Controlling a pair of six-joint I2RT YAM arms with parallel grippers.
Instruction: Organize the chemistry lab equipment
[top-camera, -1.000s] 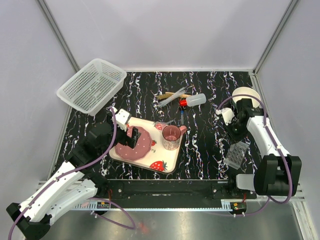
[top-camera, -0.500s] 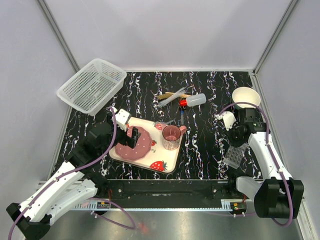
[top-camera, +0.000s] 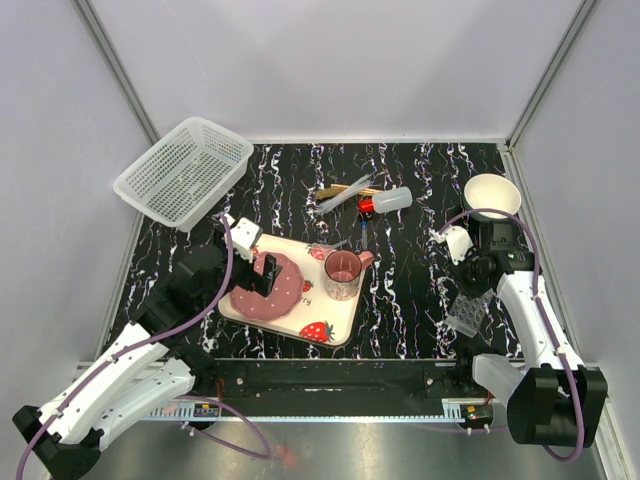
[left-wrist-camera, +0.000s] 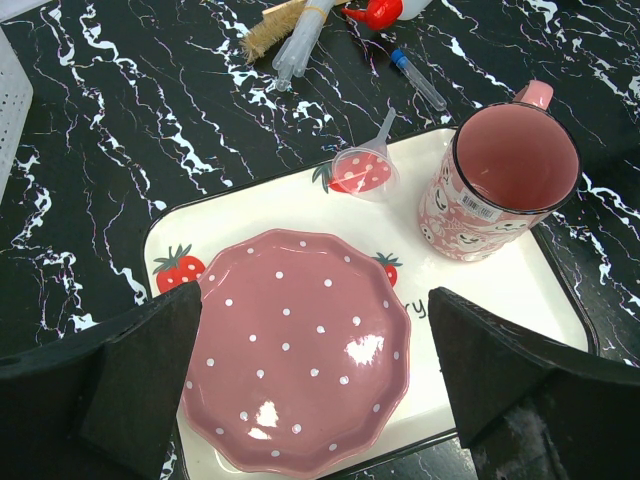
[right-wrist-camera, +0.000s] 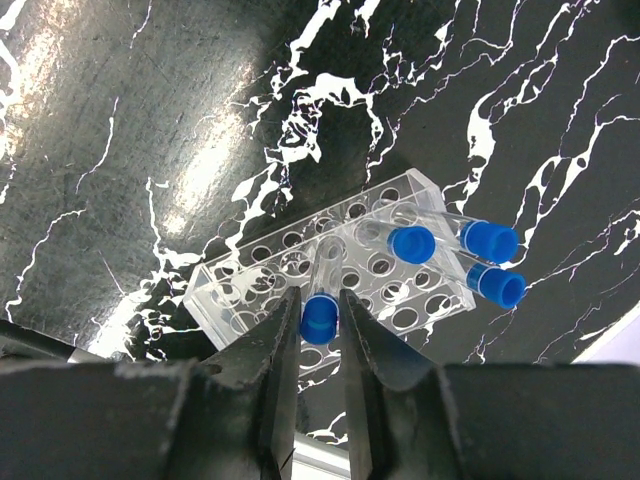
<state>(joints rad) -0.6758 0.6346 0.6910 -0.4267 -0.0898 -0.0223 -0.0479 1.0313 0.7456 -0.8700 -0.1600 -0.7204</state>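
Observation:
My right gripper (right-wrist-camera: 319, 300) is shut on a clear tube with a blue cap (right-wrist-camera: 325, 262), held tip-down over the clear perforated rack (right-wrist-camera: 250, 285). Three more blue-capped tubes (right-wrist-camera: 412, 243) stand at the rack's right end. In the top view the right gripper (top-camera: 479, 283) hovers just above the rack (top-camera: 468, 314). The red-capped bottle (top-camera: 386, 201), clear droppers (top-camera: 340, 197), wooden tool (top-camera: 343, 188) and one loose blue-tipped tube (top-camera: 365, 227) lie at the table's far middle. My left gripper (top-camera: 262, 280) is open over the pink plate (left-wrist-camera: 300, 345).
The strawberry tray (left-wrist-camera: 250, 195) holds the plate, a pink cup (left-wrist-camera: 500, 180) and a small clear funnel (left-wrist-camera: 365, 165). A white bowl (top-camera: 491, 193) stands at the far right. A white mesh basket (top-camera: 183, 170) sits at the far left.
My right arm has turned a little with the tube, uncovering the rest of the white bowl and staying over the rack. The left arm has not moved.

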